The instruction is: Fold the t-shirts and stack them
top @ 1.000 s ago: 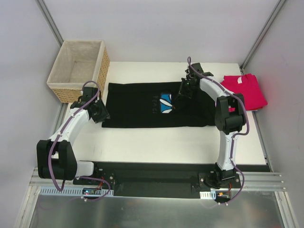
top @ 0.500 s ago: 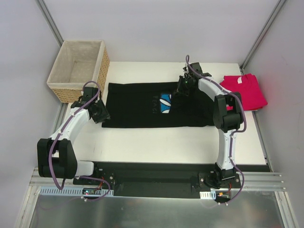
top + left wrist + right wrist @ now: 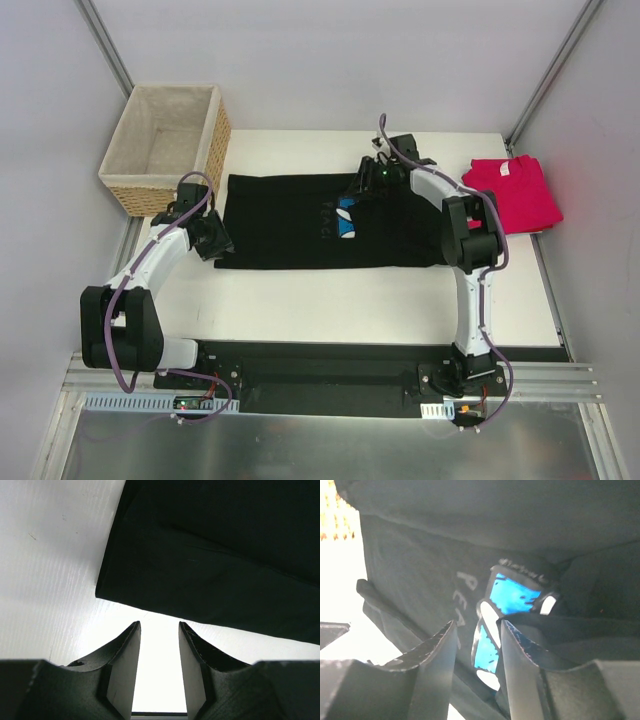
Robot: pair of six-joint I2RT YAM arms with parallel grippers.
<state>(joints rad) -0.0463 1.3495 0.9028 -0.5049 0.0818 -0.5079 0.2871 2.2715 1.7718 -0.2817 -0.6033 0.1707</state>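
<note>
Black shirt [image 3: 300, 235] lies flat and wide in the middle of the bench [image 3: 330, 300], with its blue flower print [image 3: 347, 215] facing up. My left jaws stand apart just beside its near left corner, and I see bare bench between them. My right jaws stand apart too, low over the print. Red shirt [image 3: 515, 195] sits folded at the far right. Basket [image 3: 218, 140] stands at the far left.

The left arm [image 3: 160, 258] and right arm [image 3: 468, 315] share glossy white link shells, black joint housings, looping purple cables [image 3: 193, 177] and black wedge-shaped fingers [image 3: 122, 665] with ridged inner faces.
</note>
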